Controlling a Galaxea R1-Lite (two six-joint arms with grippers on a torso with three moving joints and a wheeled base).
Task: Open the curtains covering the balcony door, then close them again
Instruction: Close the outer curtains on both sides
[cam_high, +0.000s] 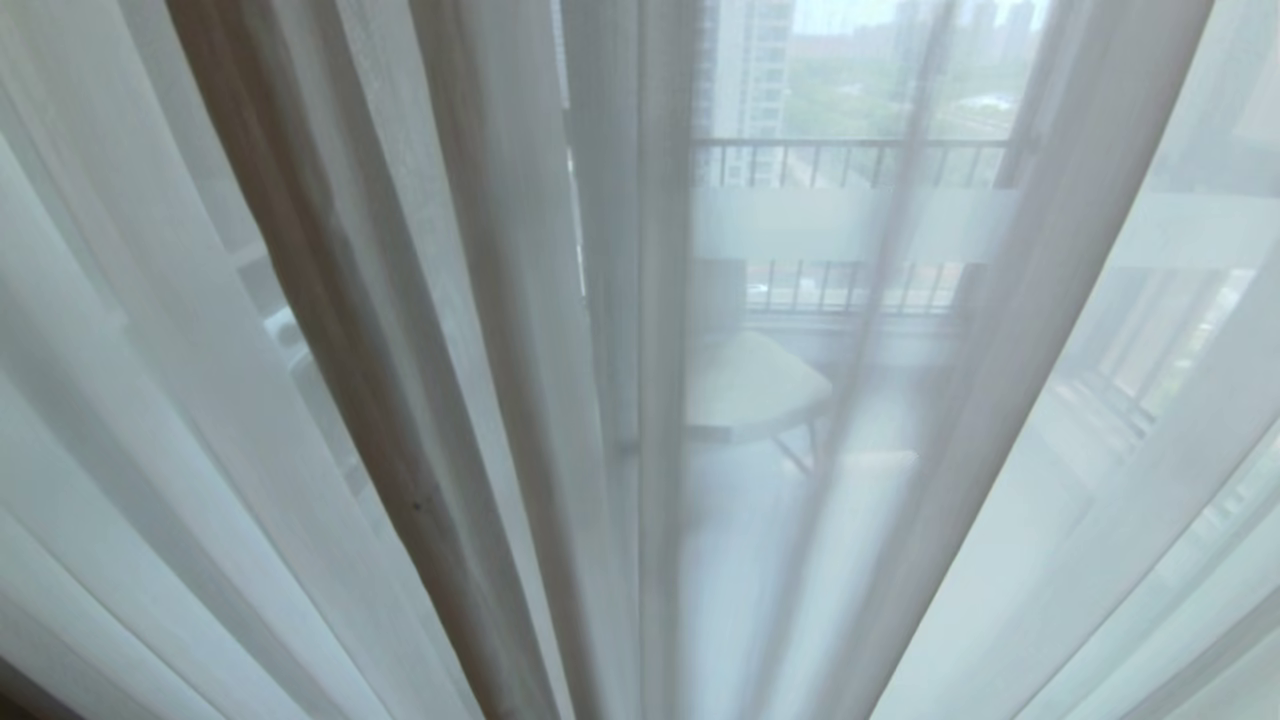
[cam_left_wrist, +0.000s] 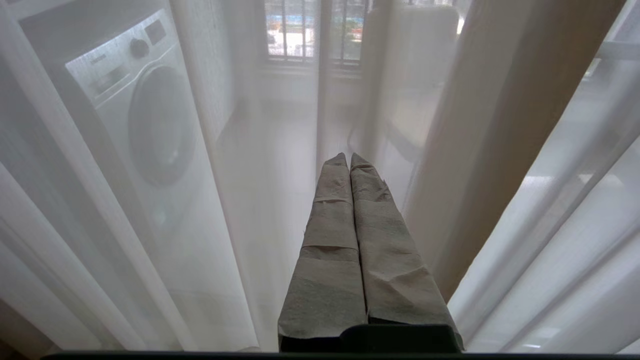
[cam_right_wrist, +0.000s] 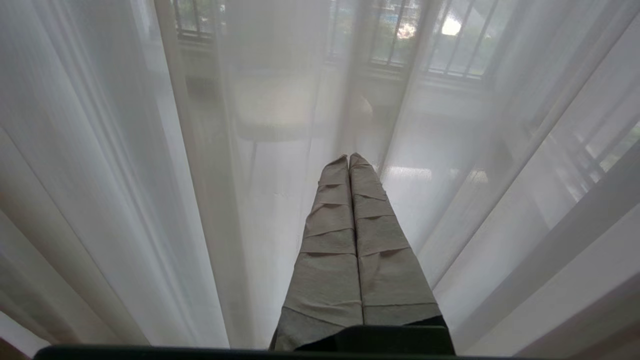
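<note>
White see-through curtains (cam_high: 480, 300) hang drawn across the whole head view in long folds, with a darker tan-brown fold (cam_high: 300, 300) among them. Through them the balcony door's frosted white band (cam_high: 800, 225) shows faintly. Neither gripper appears in the head view. In the left wrist view my left gripper (cam_left_wrist: 348, 157) is shut and empty, its tape-wrapped fingers (cam_left_wrist: 330, 225) pointing at the sheer curtains (cam_left_wrist: 225, 200) beside a tan fold (cam_left_wrist: 500, 150). My right gripper (cam_right_wrist: 348, 157) is likewise shut and empty, facing the sheer curtains (cam_right_wrist: 150, 175).
Behind the sheers a washing machine (cam_left_wrist: 145, 115) stands on the left side of the balcony. A white chair (cam_high: 750, 385) sits near the middle, and a barred railing (cam_high: 850, 160) closes the far side.
</note>
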